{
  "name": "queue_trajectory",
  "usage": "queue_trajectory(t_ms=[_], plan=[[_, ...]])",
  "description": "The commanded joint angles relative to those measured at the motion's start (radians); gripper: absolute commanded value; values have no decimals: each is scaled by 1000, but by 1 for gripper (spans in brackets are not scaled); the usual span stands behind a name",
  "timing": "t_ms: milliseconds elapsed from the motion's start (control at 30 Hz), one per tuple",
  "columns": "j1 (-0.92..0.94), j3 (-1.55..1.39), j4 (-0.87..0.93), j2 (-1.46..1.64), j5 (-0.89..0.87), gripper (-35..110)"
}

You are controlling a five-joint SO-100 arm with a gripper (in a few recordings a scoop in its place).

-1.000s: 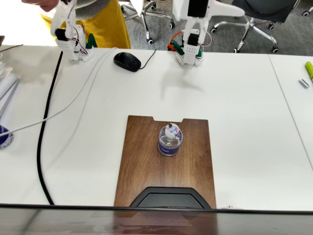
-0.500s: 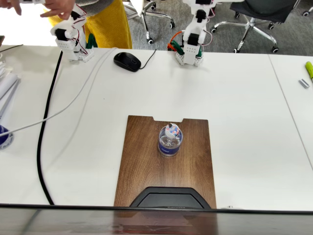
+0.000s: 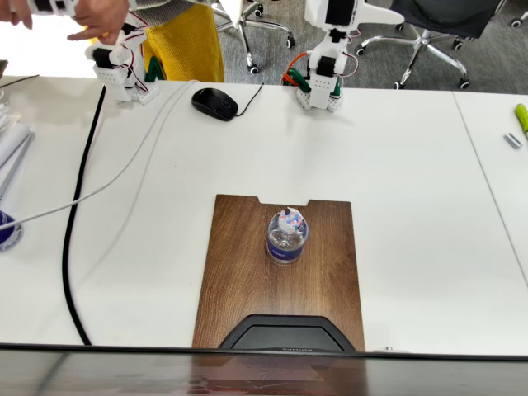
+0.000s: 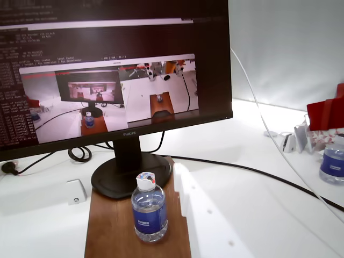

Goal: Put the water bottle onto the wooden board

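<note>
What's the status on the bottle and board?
Gripper off the bottle, jaw fully open. Small clear plastic water bottle upright on dark brown wooden board. Monitor base overlaps board end.

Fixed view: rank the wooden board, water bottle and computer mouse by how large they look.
1. wooden board, by far the largest.
2. and 3. water bottle and computer mouse look about alike; the mouse lies farther from the camera, so I won't rank them.

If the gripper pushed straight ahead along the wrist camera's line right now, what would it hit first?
Probably the monitor, passing above the water bottle standing upright on the wooden board just left of the white finger. The monitor base sits behind the bottle. Depth is uncertain, so the finger might slip past on the bottle's right.
</note>
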State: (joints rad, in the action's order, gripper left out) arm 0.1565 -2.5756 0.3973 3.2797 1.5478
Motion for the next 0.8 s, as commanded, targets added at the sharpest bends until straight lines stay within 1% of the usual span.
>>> queue_trajectory(t_ms=[0,100,233,333,367,433,467,533,600,633,767], plan=[[3,-55,-123,15,20,82],[-3,-61,-176,15,18,82],[-20,-92,-344,15,20,82],[-20,-120,-414,15,20,82],[-23,-141,-472,17,20,82],[-48,-202,-658,17,20,82],[-57,-222,-723,17,20,82],[-66,-255,-816,17,20,82],[-71,-281,-871,17,20,82],[-77,-307,-931,17,20,82],[-127,-446,-1262,17,21,82]])
